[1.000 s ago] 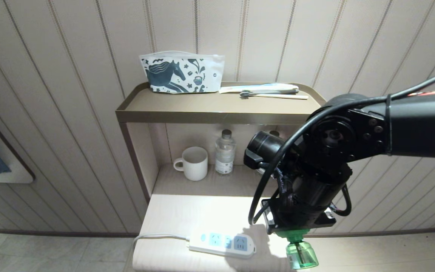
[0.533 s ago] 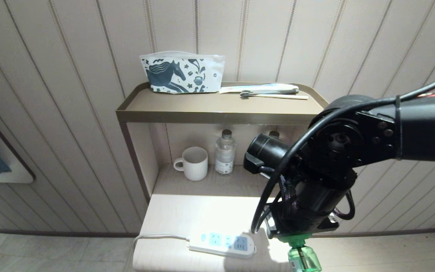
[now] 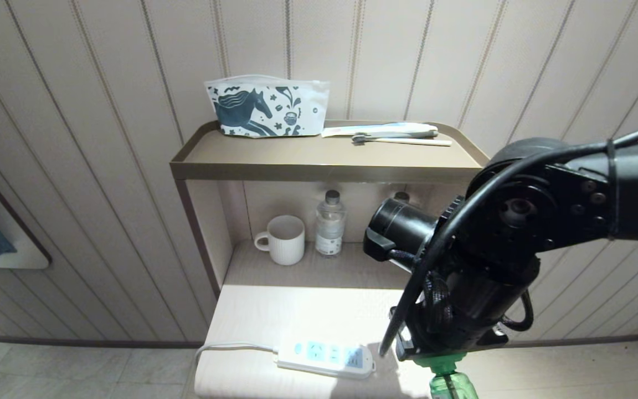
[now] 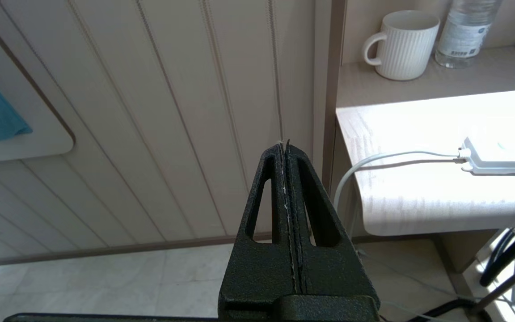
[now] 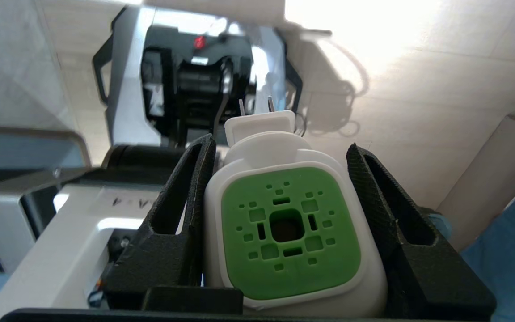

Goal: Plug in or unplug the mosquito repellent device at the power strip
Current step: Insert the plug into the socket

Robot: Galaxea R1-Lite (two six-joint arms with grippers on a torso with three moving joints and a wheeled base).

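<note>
My right gripper (image 5: 280, 143) is shut on the mosquito repellent device (image 5: 291, 232), its fingers pressing the two sides of the white head with the green centre. The device's two plug prongs (image 5: 255, 105) stick out free in the air. In the head view only the green bottle (image 3: 452, 385) shows, under my right arm at the picture's bottom edge, to the right of the power strip (image 3: 324, 359). The strip lies on the white tabletop (image 3: 297, 310) with nothing in its light-blue sockets. My left gripper (image 4: 284, 147) is shut and empty, off to the table's left, with the strip's end (image 4: 503, 161) in its view.
The strip's cord (image 4: 396, 156) hangs over the table's left edge. A white cup (image 3: 286, 238) and a water bottle (image 3: 330, 224) stand in the niche behind. A horse-print pouch (image 3: 266, 108) and a toothbrush (image 3: 391, 133) lie on the top shelf.
My right arm has swung to the right and lower with the device, so the green bottle has sunk toward the picture's bottom edge, farther from the strip. The strip has not moved.
</note>
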